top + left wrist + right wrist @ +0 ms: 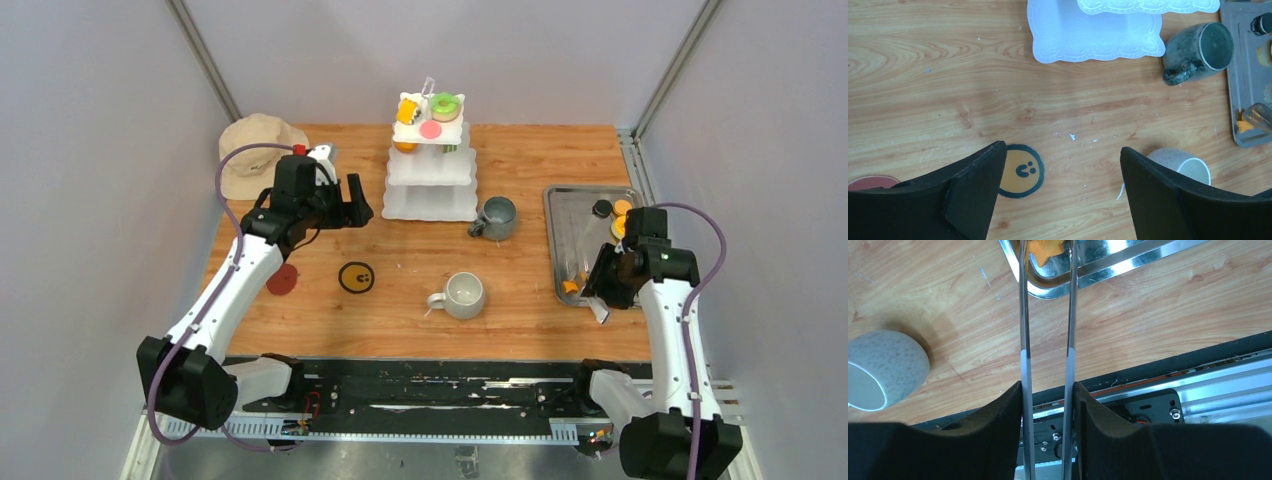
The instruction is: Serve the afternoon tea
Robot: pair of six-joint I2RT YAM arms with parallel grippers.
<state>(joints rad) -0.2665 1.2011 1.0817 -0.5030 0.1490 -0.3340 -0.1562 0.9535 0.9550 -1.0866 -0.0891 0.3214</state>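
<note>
Two thin steel arms of the tongs (1023, 315) run straight ahead from the right gripper (1048, 390), which is clamped on them, to an orange pastry (1045, 251) at the near left corner of the steel tray (1128, 260). The tips seem to straddle it, though any pinch is cut off from view. The white stand (430, 190) lies well apart, leftward by the table's (540, 150) far edge. The left gripper (1060, 150) hangs wide open and empty.
</note>
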